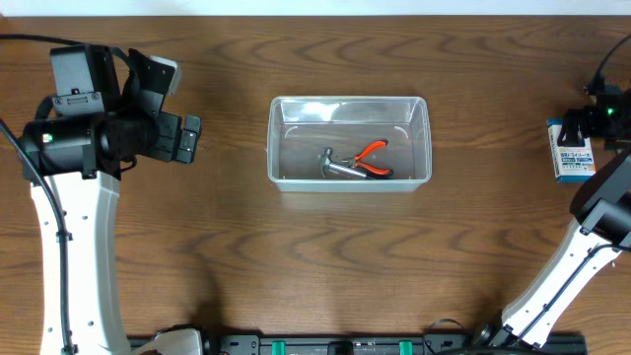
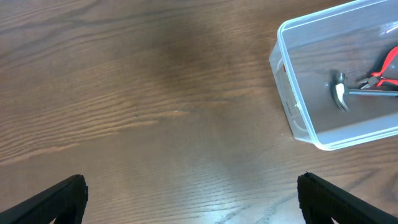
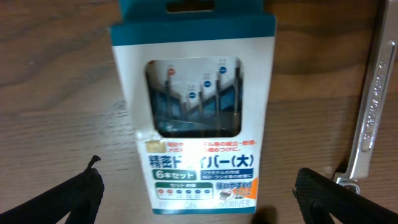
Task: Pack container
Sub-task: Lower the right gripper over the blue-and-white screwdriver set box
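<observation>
- Overhead: container [image 1: 350, 101] at centre of table [image 1: 197, 256], holding pliers [image 1: 373, 156] and hammer [image 1: 333, 164]; left pincer [image 1: 187, 138] well to its left.
- Left wrist: left pincer spread over bare wood.
- Right wrist: right pincer [image 3: 199, 193] spread astride the screwdriver box [image 3: 193, 112]; closing may slip on flat card or snag the adjacent wrench [image 3: 372, 99].

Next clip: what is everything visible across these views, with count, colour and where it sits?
container: one, clear plastic, middle of the table
pliers: one, red handles, inside the container
small hammer: one, silver metal, inside the container next to the pliers
screwdriver box: one, blue and white, flat on the table by the right arm
silver tool: one, likely a wrench, beside the screwdriver box
table: one, brown wood
left gripper: one, black, open, over bare table beside the container
right gripper: one, black, open, above the screwdriver box
</observation>
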